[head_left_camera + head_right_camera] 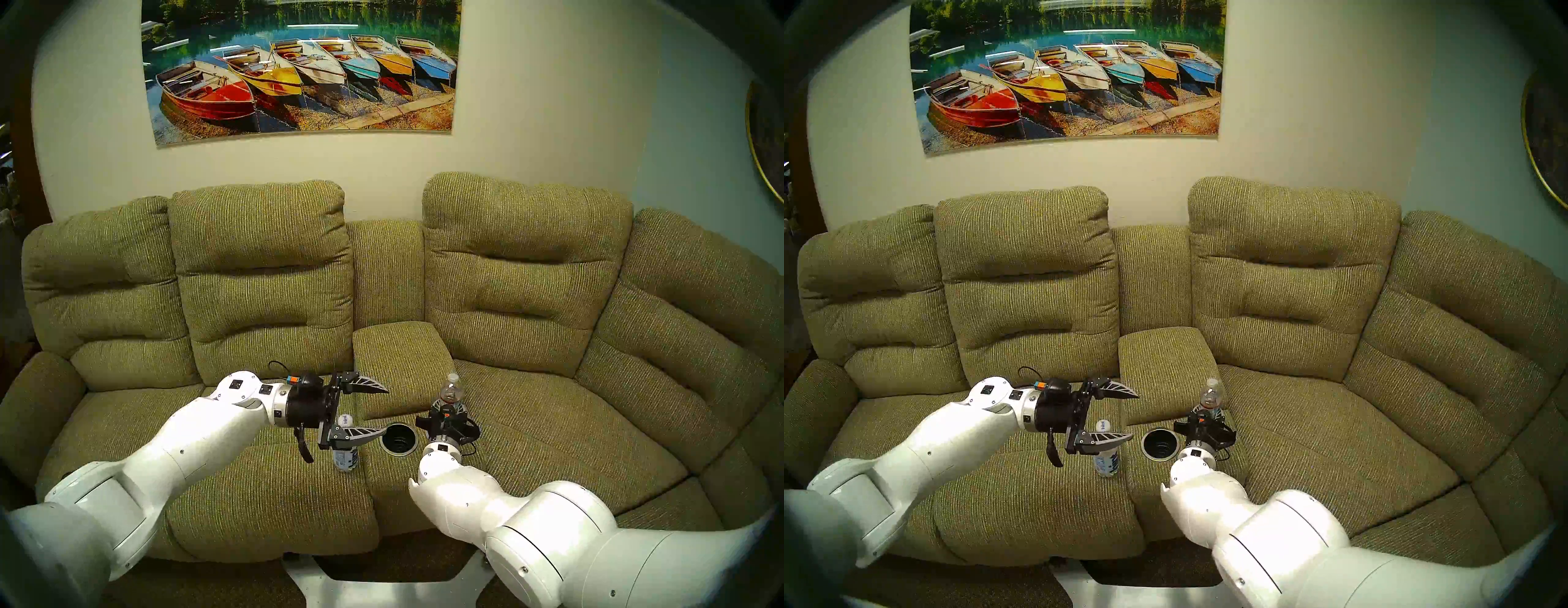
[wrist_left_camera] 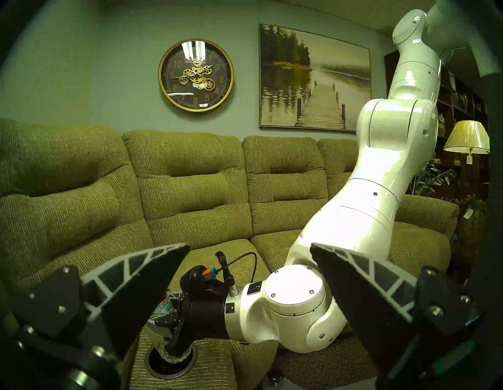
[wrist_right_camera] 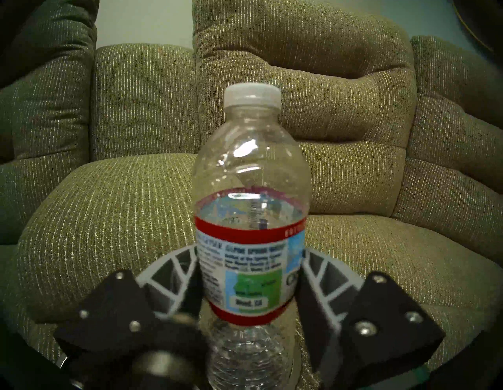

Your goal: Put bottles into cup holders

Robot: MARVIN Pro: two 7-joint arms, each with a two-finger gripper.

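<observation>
My right gripper (image 1: 449,414) is shut on a clear bottle (image 1: 453,388) with a white cap and a red-banded pale label, held upright. In the right wrist view the fingers (image 3: 313,269) press the label of this bottle (image 3: 251,163). In the left wrist view its base sits in the mouth of a silver-rimmed cup holder (image 2: 152,365). The other cup holder (image 1: 398,441) stands empty just to its left. The blue-printed bottle (image 1: 345,456) stands upright on the left seat cushion. My left gripper (image 1: 387,409) is open and empty, hovering just above that bottle.
The cup holders sit in the front of the green sofa's centre console (image 1: 401,365), whose padded armrest rises right behind them. Seat cushions lie on both sides and backrests (image 1: 263,276) behind. My white base (image 1: 382,590) is at the sofa's front edge.
</observation>
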